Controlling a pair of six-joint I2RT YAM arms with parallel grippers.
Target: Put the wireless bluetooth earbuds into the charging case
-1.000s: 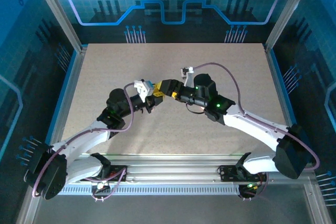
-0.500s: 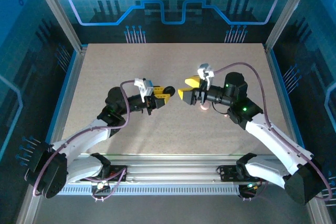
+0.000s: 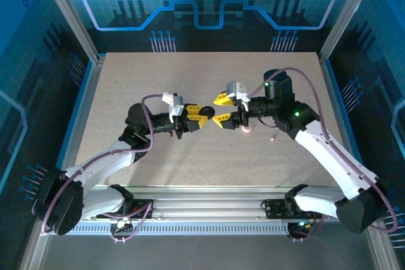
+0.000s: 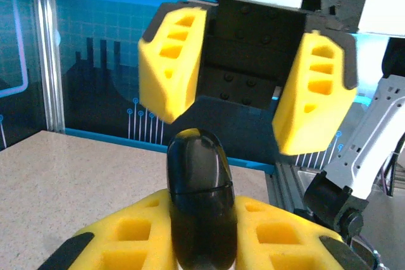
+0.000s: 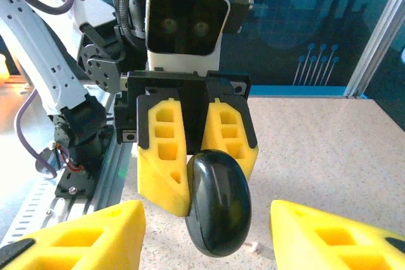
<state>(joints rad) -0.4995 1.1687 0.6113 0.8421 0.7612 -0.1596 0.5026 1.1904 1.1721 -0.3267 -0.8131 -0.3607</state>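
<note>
A glossy black oval charging case (image 4: 197,181) with a seam round it is closed and stands upright, pinched by its lower end in my left gripper (image 3: 209,116), which is shut on it above mid-table. My right gripper (image 3: 222,109) faces it head-on. Its yellow fingers (image 5: 82,235) are open and spread wide on either side of the case (image 5: 218,203), not touching it. On the table under the right gripper lies a small pale pink round earbud (image 3: 245,129). A smaller pale piece (image 3: 273,137) lies to its right.
The tan tabletop (image 3: 158,74) is bordered by blue rails and metal posts (image 3: 69,14). Both arms meet over the middle, and a cable (image 3: 297,80) loops over the right arm. A tiny pale piece (image 5: 253,245) lies on the table below the case.
The right arm has swung out and turned to face the left gripper, and its jaws have narrowed. The left gripper has shifted slightly right, still holding the case.
</note>
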